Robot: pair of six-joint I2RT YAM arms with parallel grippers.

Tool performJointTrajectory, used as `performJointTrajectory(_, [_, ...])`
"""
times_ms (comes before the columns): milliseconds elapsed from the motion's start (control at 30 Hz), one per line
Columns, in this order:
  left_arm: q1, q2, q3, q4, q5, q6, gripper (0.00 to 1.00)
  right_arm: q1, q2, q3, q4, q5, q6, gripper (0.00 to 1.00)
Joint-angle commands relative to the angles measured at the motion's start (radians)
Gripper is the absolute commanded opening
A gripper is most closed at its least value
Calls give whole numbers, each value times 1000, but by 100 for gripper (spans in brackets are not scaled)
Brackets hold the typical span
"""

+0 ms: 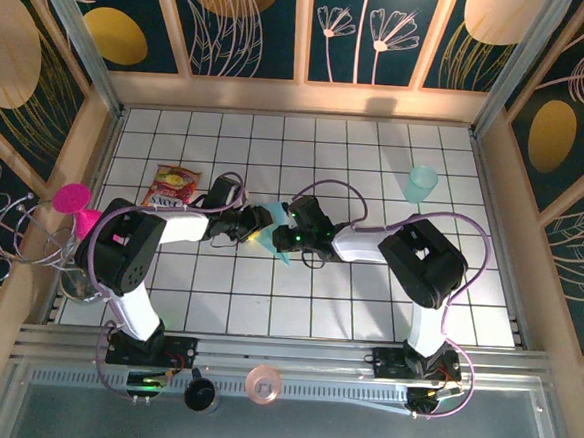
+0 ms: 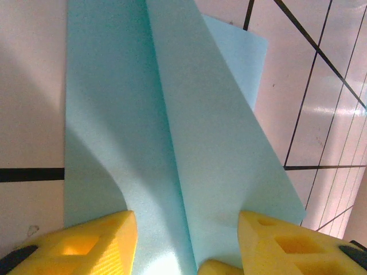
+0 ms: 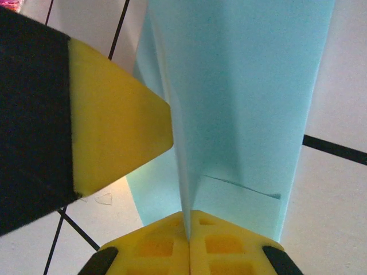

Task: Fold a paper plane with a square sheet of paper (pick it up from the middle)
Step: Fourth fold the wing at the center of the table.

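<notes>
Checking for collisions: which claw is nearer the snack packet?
Left. The left claw is right of the snack packet; the right claw is farther right, pinching the paper.

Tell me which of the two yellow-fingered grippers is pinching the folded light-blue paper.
The right gripper: it is shut on a raised fold of the folded light-blue paper. The left gripper stands open, astride the paper.

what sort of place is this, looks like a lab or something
Probably a robot test cell: a white tiled table boxed in by floral panels, two arms bolted at its near edge, with blue paper between them.
</notes>
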Motion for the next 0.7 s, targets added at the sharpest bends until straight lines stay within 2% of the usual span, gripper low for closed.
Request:
performJointTrajectory(0, [-2, -8, -15, -63, -74, 12, 50, -11, -1, -30, 54, -47, 6, 5])
performJointTrajectory(200, [-2, -124, -29, 28, -59, -2, 52, -49, -22, -102, 163, -164, 49, 3])
performJointTrajectory(333, [-2, -143, -38, 76, -36, -1, 52, -74, -21, -133, 229, -238, 83, 3])
performJointTrajectory(667, [-2, -80, -81, 230, 95, -46, 37, -136, -8, -221, 430, -381, 192, 2])
